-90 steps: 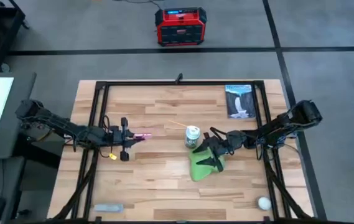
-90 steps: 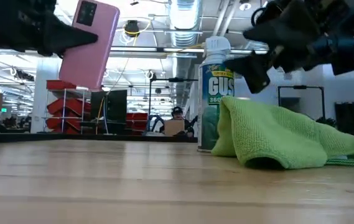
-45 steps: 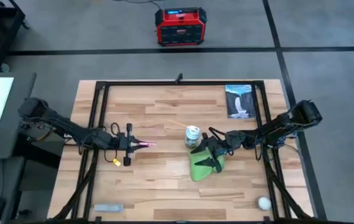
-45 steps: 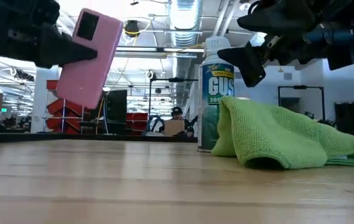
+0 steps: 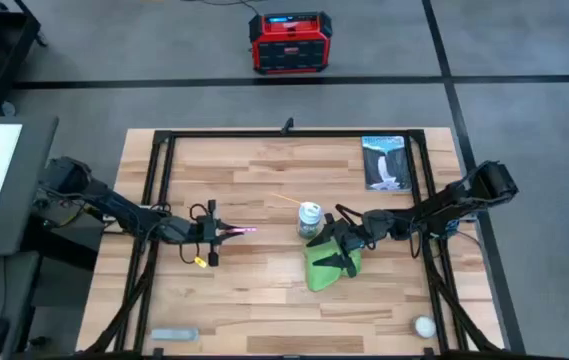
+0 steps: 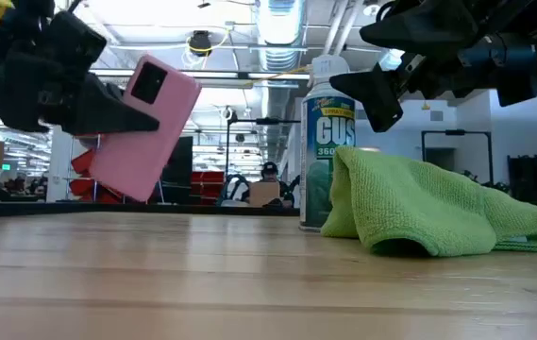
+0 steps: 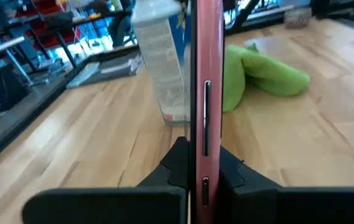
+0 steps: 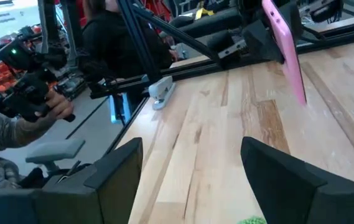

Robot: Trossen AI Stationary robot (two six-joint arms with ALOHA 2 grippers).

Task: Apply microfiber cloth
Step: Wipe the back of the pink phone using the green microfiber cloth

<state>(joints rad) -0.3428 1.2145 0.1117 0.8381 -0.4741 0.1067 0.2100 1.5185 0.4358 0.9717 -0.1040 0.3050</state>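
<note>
Wooden planks make up the surface [image 5: 254, 290], where the microfiber cloth [image 5: 322, 265] lies crumpled in a heap just beside a spray can [image 5: 309, 219], touching it in the low view. Above the cloth hovers the right pincer [image 5: 338, 244], fingers spread wide and holding nothing. Well apart on the other side, the left pincer [image 5: 214, 232] clamps a pink phone [image 6: 145, 127] by its front and back faces, tilted and clear of the wood.

The microfiber cloth [image 5: 328, 263] was a soft, bright green fabric, plain and without marks. It lay crumpled in a loose heap on the wooden table, at about 5 o'clock from the table centre in the high view. In the low view the microfiber cloth [image 6: 428, 210] rose in a fold on one side and trailed flatter toward the other.
</note>
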